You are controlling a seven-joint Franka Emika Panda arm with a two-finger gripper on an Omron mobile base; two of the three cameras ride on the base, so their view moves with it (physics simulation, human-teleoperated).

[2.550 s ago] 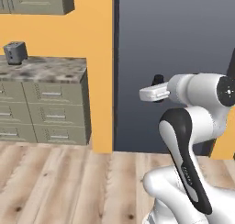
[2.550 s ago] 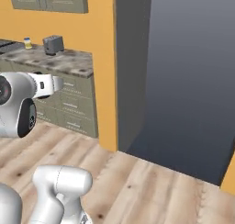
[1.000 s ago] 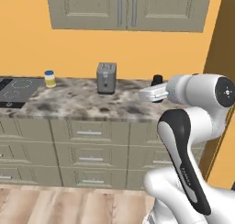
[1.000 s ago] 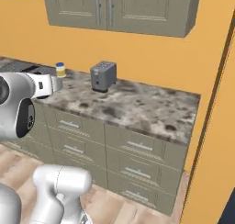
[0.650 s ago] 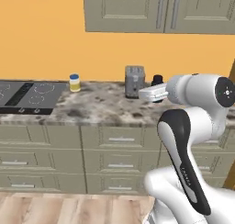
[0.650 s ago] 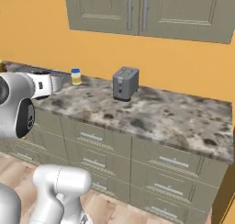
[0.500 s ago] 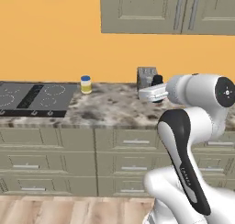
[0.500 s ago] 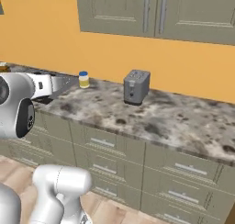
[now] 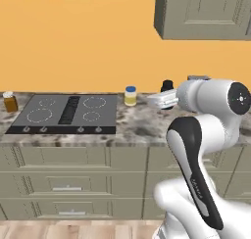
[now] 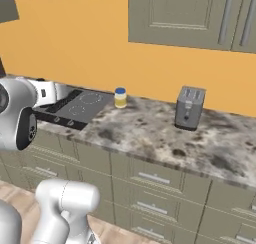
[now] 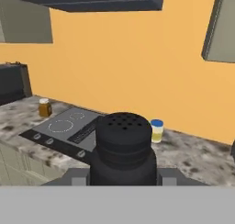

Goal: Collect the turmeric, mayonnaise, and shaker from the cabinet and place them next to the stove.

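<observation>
The base has driven left along the counter, bringing the stove [image 9: 68,114] into view. Turmeric [image 9: 9,101] and mayonnaise [image 9: 130,96] flank it; the gripper [image 11: 123,172] clamps the shaker [image 11: 122,147], last to set down beside it

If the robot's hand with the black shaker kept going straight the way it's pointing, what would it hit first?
Probably the orange wall behind the counter. The gripper, shut on the shaker, points over the stove, passing above the mayonnaise. Depth is hard to judge.
</observation>
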